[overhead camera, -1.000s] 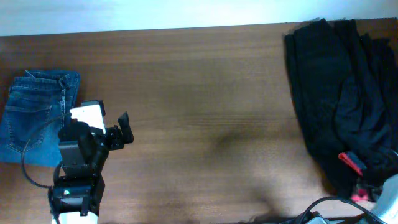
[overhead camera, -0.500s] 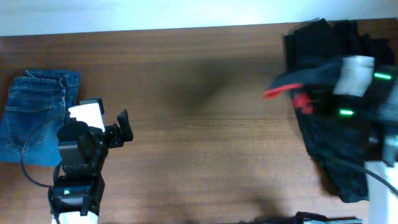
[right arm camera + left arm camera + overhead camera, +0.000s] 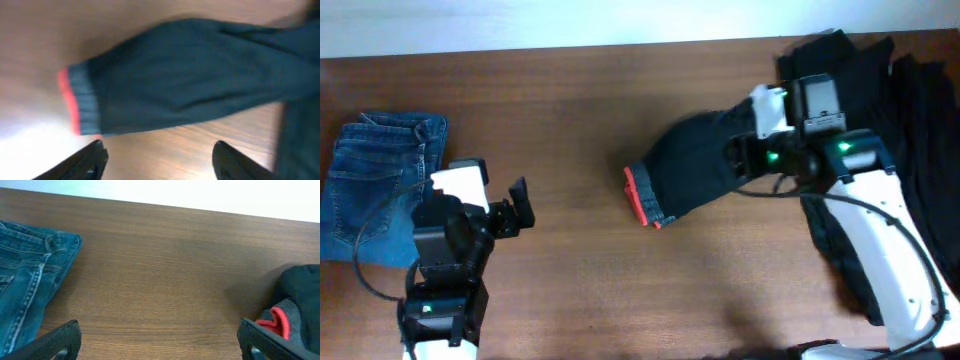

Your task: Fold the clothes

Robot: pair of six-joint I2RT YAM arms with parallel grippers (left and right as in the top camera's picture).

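Note:
The clothes are a heap of black garments (image 3: 885, 190) at the table's right end. One pair of black trousers (image 3: 695, 165) stretches leftward out of the heap and lies flat, its red-orange cuff (image 3: 642, 195) near the table's middle. My right gripper (image 3: 738, 155) hovers over the trousers, open. In the right wrist view the trousers (image 3: 190, 75) lie beyond my right gripper (image 3: 160, 152), with bare wood between the fingers. My left gripper (image 3: 510, 208) stays open at the left, holding nothing. In the left wrist view my left gripper (image 3: 159, 337) frames bare wood, with the cuff (image 3: 277, 321) far right.
Folded blue denim jeans (image 3: 380, 185) lie at the table's left edge, just left of my left arm, and show as jeans (image 3: 25, 285) in the left wrist view. The wooden table (image 3: 580, 120) ends at a white wall along the back.
My right arm swept in from the lower right, pulled the trousers' cuff end leftward to the table's middle, and opened, letting it go. The left arm has not moved.

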